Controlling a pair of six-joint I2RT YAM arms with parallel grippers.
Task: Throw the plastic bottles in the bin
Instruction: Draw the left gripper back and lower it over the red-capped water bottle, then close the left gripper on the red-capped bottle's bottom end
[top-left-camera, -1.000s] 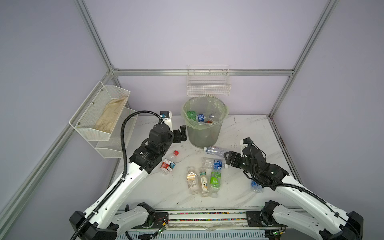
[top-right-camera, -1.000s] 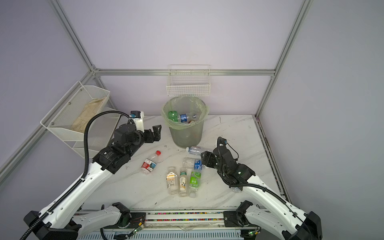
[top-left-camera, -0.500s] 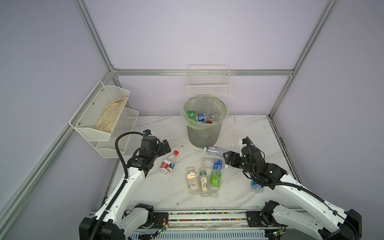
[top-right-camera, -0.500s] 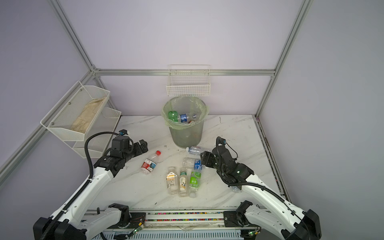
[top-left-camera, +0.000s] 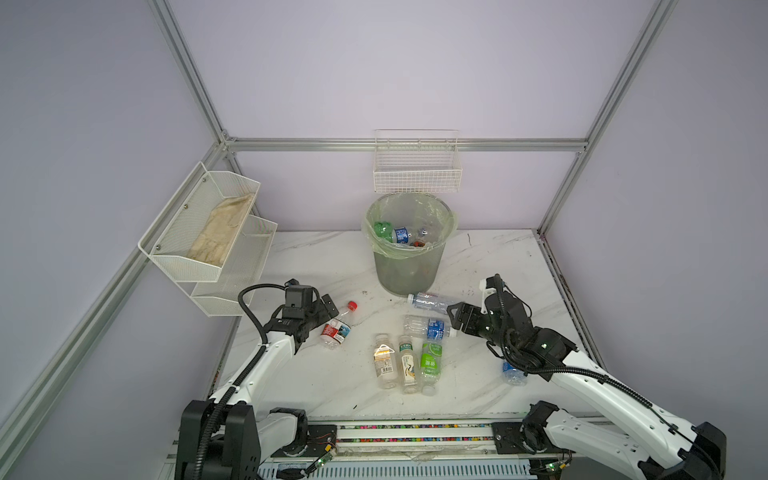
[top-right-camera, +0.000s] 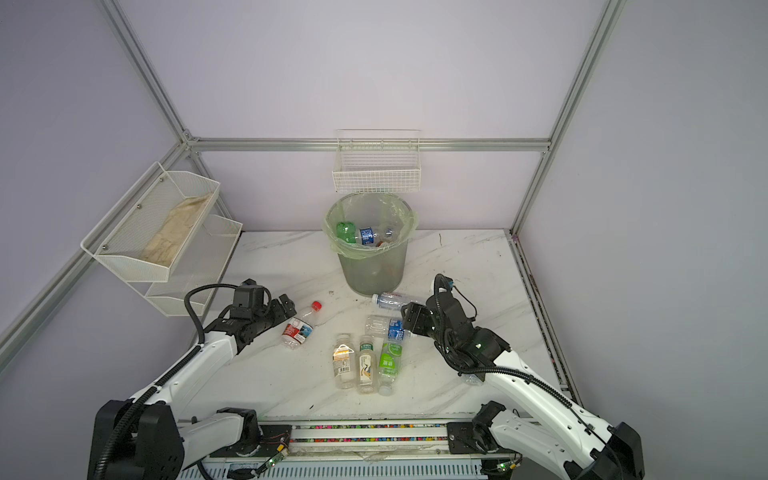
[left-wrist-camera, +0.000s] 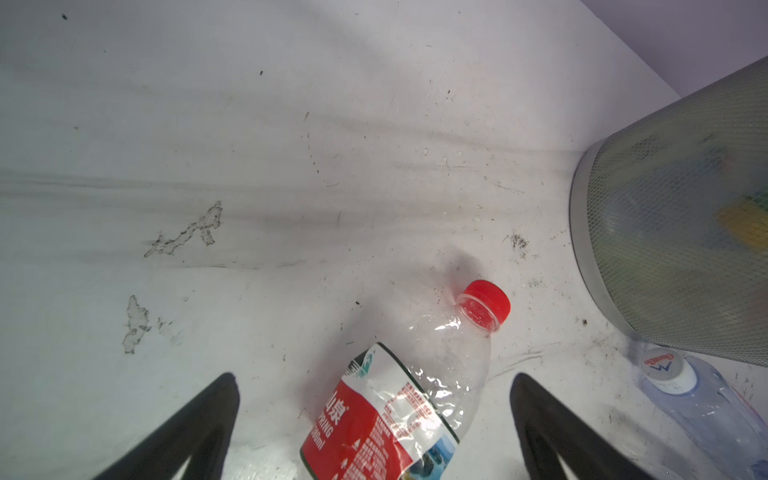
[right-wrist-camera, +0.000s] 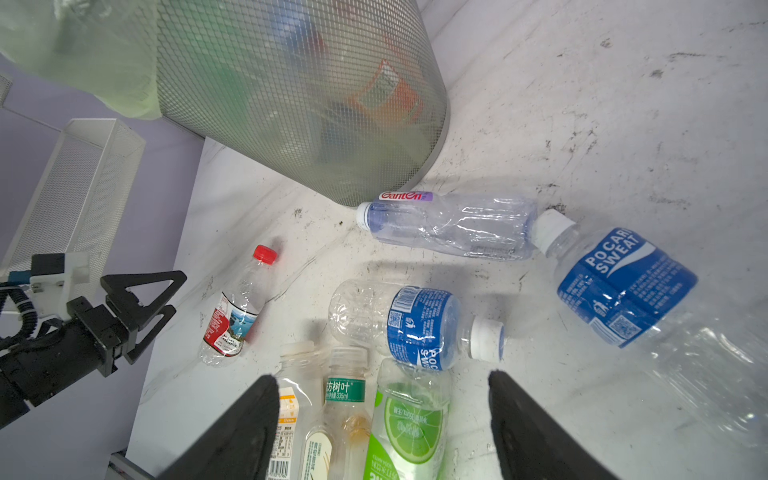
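Both top views look down from high above the front edge of the table, facing its back edge, far enough to hold the whole table and the bin, sharing nearly everything. The left wrist camera sits low and close over the table, looking at a red-capped bottle and the foot of the bin. The right wrist camera, a little farther off, faces the bin across the table's middle and shares that bottle and a clear bottle at the bin's foot.
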